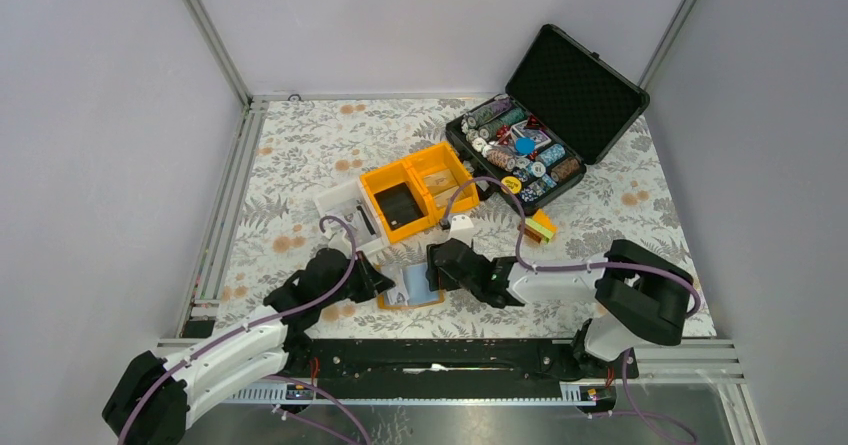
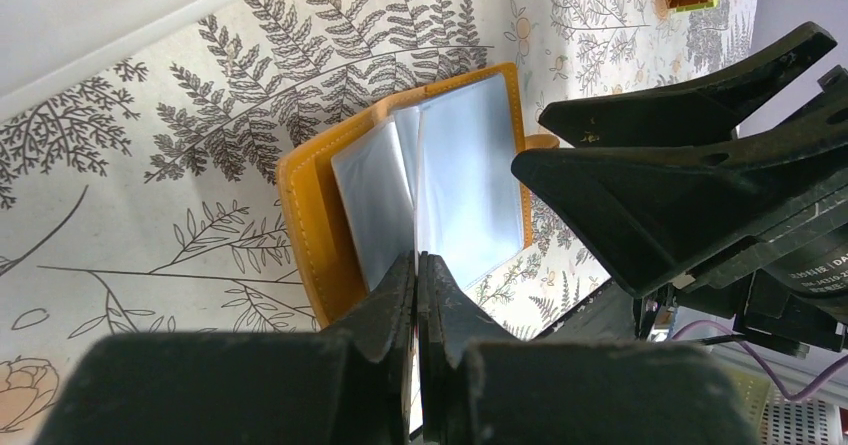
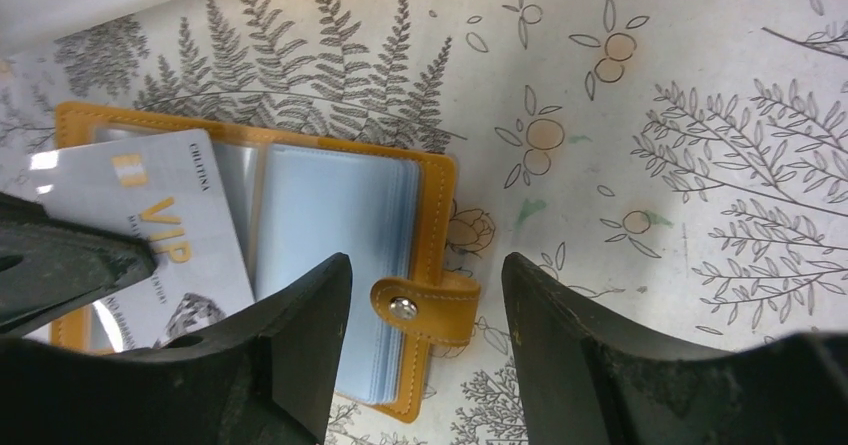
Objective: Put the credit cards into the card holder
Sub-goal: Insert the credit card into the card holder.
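The flower-patterned table (image 1: 300, 145) runs out ahead of both grippers. Well beyond the right gripper (image 3: 425, 260) sits an open black case (image 1: 585, 90) full of poker chips (image 1: 510, 145). Nearer, ahead of the gap between the two arms, stands an orange bin (image 1: 445, 170). The card holder (image 3: 440, 195) lies open and flat directly under both grippers, with its pale clear sleeves (image 3: 330, 215) facing up. Its snap tab (image 3: 425, 307) sticks out just beneath the right gripper's gap.

The left gripper (image 2: 418, 262) is closed tight, fingertips down at the sleeves near the fold of the card holder. A credit card (image 3: 150, 230) marked VIP lies slanted across the sleeves on that gripper's side, and one of its black fingers (image 3: 60, 265) covers the card's edge. In the left wrist view a pale sliver shows between the closed fingers, so I judge it is pinching this card by one edge. The right gripper stands wide with nothing in it, hovering over the tab side and touching nothing that I can see.

The step in hand looks like feeding the card into a sleeve. The card rests on top of the pockets, not visibly inside one. The next move calls for lining up the card's leading edge with a sleeve mouth and sliding it in flat, with the right gripper pressing the cover beneath it down so the card holder does not skate away
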